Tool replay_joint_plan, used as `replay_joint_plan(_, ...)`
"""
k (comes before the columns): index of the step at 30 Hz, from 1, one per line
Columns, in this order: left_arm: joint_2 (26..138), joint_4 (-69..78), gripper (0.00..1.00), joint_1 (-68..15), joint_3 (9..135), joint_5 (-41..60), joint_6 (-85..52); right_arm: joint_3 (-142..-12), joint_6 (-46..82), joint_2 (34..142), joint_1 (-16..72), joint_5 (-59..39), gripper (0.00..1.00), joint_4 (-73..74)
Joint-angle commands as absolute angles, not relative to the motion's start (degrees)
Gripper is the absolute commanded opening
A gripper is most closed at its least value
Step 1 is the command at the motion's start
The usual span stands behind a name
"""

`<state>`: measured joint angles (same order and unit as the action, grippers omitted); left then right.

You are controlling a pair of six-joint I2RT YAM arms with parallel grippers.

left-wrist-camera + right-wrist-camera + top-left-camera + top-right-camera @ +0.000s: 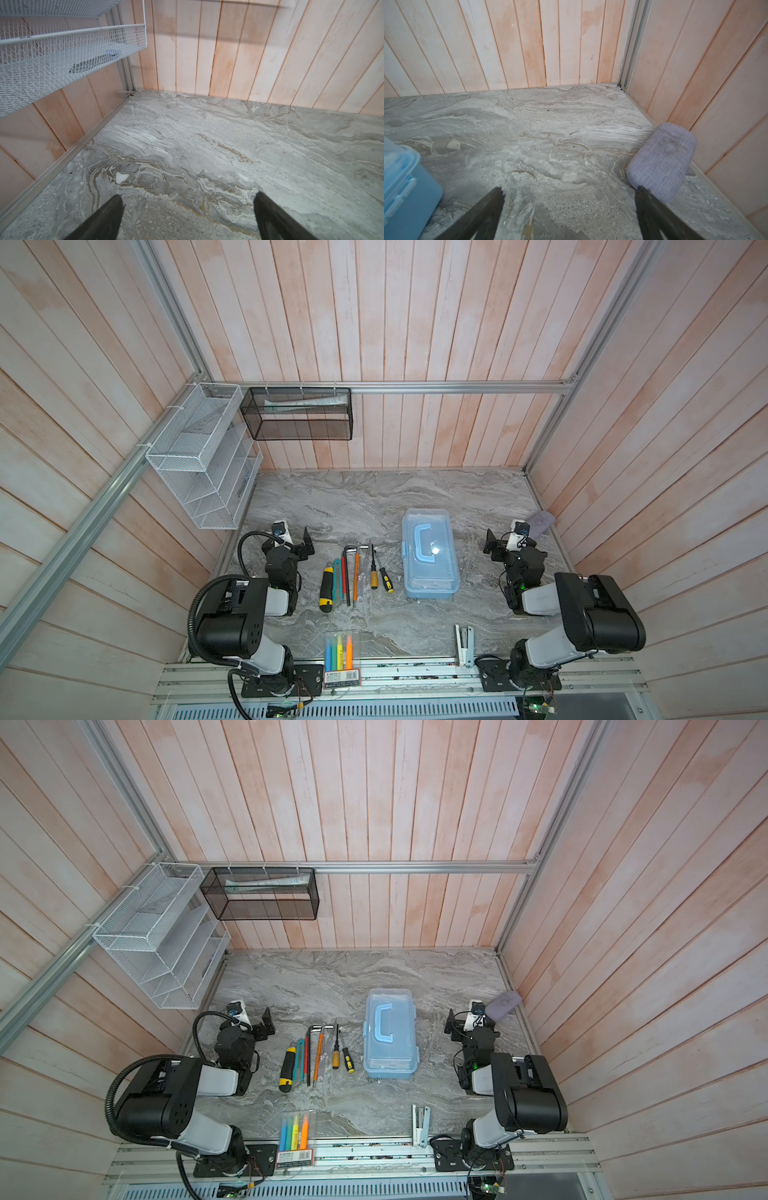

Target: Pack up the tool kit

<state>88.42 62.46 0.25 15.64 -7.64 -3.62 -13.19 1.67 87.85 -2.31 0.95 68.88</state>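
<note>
The tool kit's light blue box (430, 572) (390, 1052) lies mid-table in both top views, its clear lid shut and its blue handle (424, 541) on top. To its left, tools lie in a row: a yellow-black utility knife (326, 589), hex keys (350, 556) and two screwdrivers (374, 572) (386, 580). My left gripper (306, 540) (188, 197) hovers open over bare marble, left of the tools. My right gripper (490, 542) (569, 191) is open too, right of the box; a box corner (406, 187) shows in the right wrist view.
A grey-purple fabric pouch (542, 522) (660, 162) lies against the right wall beside my right gripper. A clear pack of highlighters (340, 651) and a white stapler (464, 645) sit at the front edge. A white mesh rack (199, 456) and black mesh basket (297, 414) hang on the walls.
</note>
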Motion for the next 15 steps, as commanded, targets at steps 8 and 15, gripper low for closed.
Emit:
replay_joint_plan(8,81.11,56.67,1.00,-1.17,16.58,-2.37,0.87,-14.60,3.47,84.16,-2.08,8.10,0.98,67.45)
replay_joint_plan(15,70.48,34.62,1.00,-3.72,23.67,-5.81,-0.88,-24.80,9.05,72.01,1.59,22.10,0.98,41.97)
